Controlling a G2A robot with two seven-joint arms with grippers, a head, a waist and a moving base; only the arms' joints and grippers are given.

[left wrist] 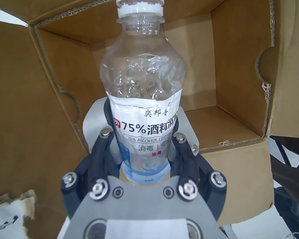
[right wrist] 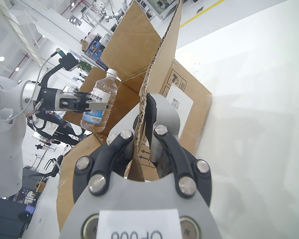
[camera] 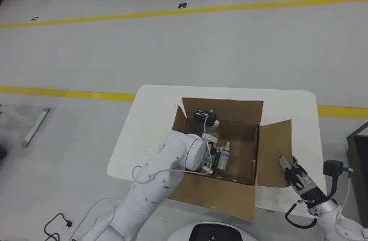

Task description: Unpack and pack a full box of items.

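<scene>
An open cardboard box [camera: 238, 114] stands on the white table [camera: 147, 120]. My left gripper [left wrist: 144, 125] is shut on a clear bottle [left wrist: 142, 75] with a white cap and a printed label, held tilted well over over the box's inside. The right wrist view shows the same bottle [right wrist: 100, 100] above the box, in the left gripper [right wrist: 89, 104]. From the top the bottle [camera: 213, 126] is near the box's far left corner. My right gripper [right wrist: 142, 115] is shut on the edge of the box's right flap [right wrist: 164, 50], which is folded outward. The top view shows this gripper [camera: 287, 165] at the flap [camera: 274, 150].
A second small bottle [camera: 223, 155] with a white cap lies on the box floor. The near flap [camera: 220, 196] hangs over the table's front edge. Bare table lies left of the box and to the right of the right flap [camera: 304, 120].
</scene>
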